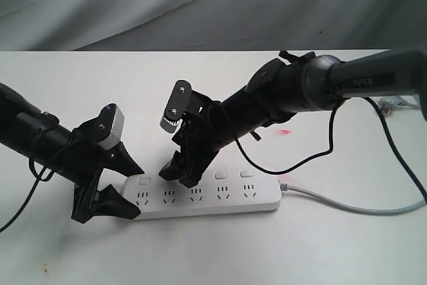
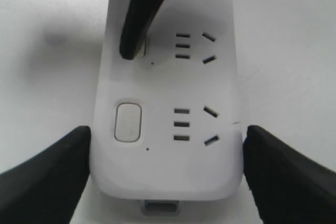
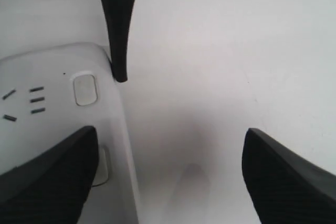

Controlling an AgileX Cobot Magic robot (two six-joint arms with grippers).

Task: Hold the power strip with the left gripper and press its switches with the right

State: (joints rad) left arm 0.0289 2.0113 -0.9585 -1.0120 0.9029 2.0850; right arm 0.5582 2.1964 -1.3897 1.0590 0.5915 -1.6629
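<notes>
The white power strip (image 1: 207, 198) lies lengthwise on the white table. My left gripper (image 1: 130, 191) straddles its left end, one finger against each long side, so it is shut on the strip (image 2: 163, 93). The first switch (image 2: 128, 122) sits bare between those fingers (image 2: 47, 171). My right gripper (image 1: 179, 177) is open. One of its fingers (image 2: 137, 19) rests its tip on the second switch (image 3: 104, 166) and hides most of it. Its other finger (image 3: 283, 177) hangs over bare table beside the strip (image 3: 52, 87).
The strip's grey cord (image 1: 347, 206) runs from its right end toward the right edge of the table. A small grey plug (image 1: 393, 103) lies at the far right. A loose black cable (image 1: 313, 158) hangs from the right arm. Grey cloth (image 1: 200, 5) hangs behind the table.
</notes>
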